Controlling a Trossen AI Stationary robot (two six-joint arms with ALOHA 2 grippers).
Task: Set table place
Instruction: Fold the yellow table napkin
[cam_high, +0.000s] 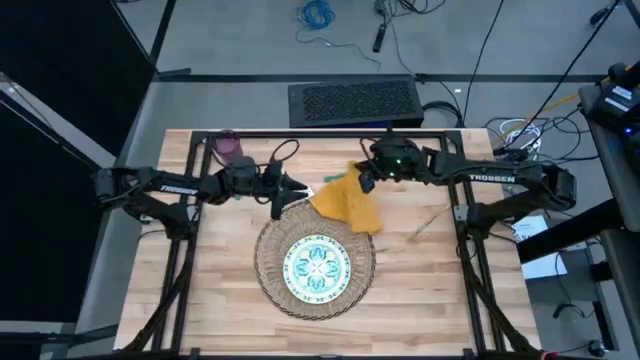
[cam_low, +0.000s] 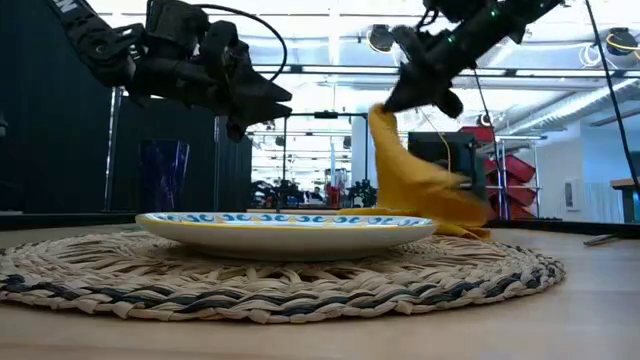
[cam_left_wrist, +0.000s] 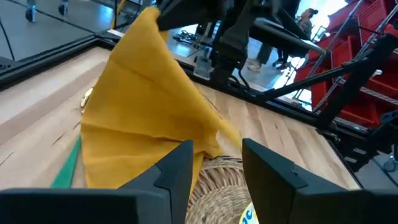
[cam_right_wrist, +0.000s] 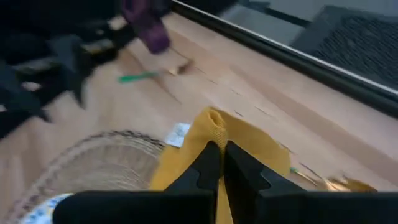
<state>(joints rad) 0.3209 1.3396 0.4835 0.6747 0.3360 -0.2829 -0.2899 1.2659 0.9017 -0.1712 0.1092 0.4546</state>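
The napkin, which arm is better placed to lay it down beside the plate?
Right: its tool is shut on the napkin, lifted beside the placemat. The left tool is open, holding nothing.

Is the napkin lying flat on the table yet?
No: the right gripper holds the napkin up by one corner, its lower end draping down.

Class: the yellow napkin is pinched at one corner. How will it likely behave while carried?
Held by the right pincer, the napkin hangs in folds, so it is probably floppy and light. Its lower end trails on the table beside the placemat, so it may drag or snag.
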